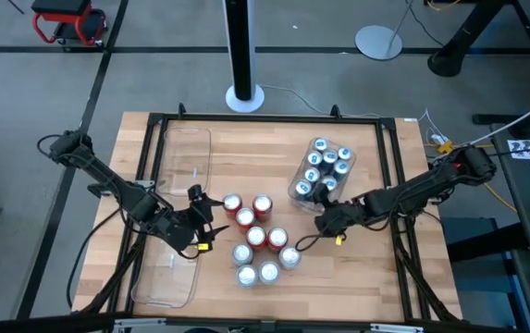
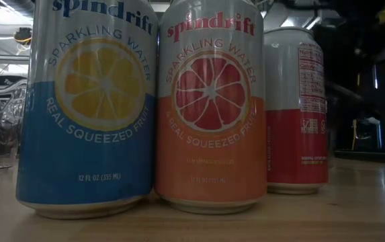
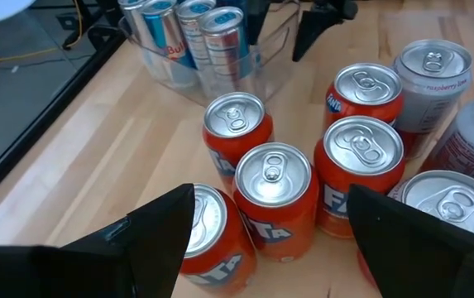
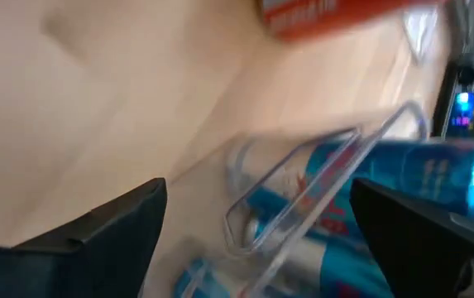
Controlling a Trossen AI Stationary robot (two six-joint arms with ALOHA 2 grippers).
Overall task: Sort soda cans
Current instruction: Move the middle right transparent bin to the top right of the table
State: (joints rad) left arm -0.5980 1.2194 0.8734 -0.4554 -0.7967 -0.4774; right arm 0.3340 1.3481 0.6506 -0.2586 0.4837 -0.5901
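— From above, where are the cans?

— Mid-bench [image 1: 274, 148], a loose cluster: five red cans [image 1: 253, 222] toward the far side, silver-grey cans [image 1: 266, 265] on the near side. The blue cans [image 1: 326, 166] stand packed in a clear tray [image 1: 298, 190] to the right. A long clear tray [image 1: 183, 153], with nothing in it, runs down the left edge.

— And the arms?

— The left gripper [image 1: 202, 222] sits just left of the red cans, jaws spread, holding nothing. The right gripper [image 1: 322, 222] is at the near corner of the blue cans' tray, right of the cluster.

— At bench level?

— Three cans fill the picture, standing upright on the wood: a blue lemon sparkling-water can [image 2: 88, 107], an orange-pink grapefruit one [image 2: 210, 107] touching it, and a white-and-red can [image 2: 298, 111] just beside and farther back.

— The left wrist camera?

— Its two dark fingers [image 3: 150, 228] stand wide apart with nothing between them, and orange-red cans [image 3: 274, 199] stand upright close in front. Silver-grey cans sit off to one side. Beyond them is the tray of blue cans, with the other arm's dark fingers [image 3: 315, 25] behind it.

— The right wrist camera?

— Blurred. The right jaws are spread wide and empty, and close ahead are the clear tray's rim and blue cans behind its wall.
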